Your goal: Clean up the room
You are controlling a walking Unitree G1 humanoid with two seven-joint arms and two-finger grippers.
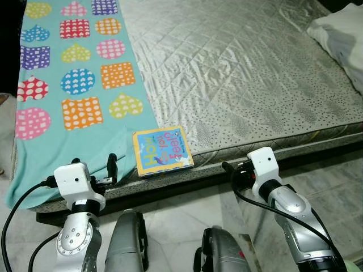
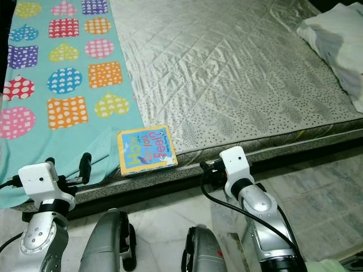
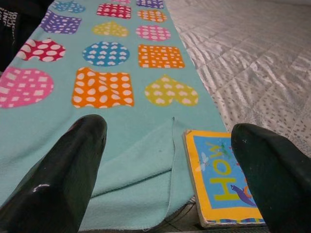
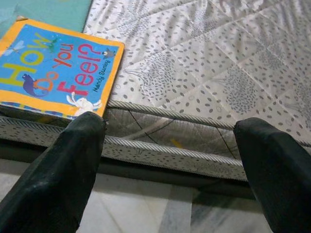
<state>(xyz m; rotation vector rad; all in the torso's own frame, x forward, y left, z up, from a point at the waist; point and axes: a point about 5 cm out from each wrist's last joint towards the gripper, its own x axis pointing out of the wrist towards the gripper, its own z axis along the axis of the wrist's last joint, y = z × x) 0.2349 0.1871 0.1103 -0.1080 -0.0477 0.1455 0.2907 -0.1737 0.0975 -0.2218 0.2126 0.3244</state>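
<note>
A children's book [image 1: 163, 151] with a yellow border and a blue cover reading "How Do You Feel?" lies flat at the near edge of the bed, partly on the teal blanket [image 1: 79, 85] with colourful hearts and dots. My left gripper [image 1: 93, 165] is open and hovers at the blanket's near edge, just left of the book [image 3: 218, 182]. My right gripper [image 1: 233, 169] is open in front of the mattress side, just right of the book [image 4: 53, 68]. Neither gripper holds anything.
The grey quilted mattress [image 1: 244, 73] covers the rest of the bed. A white pillow [image 1: 343, 39] lies at its far right. Pale marble floor [image 1: 176, 215] runs between me and the dark bed base [image 1: 317, 156].
</note>
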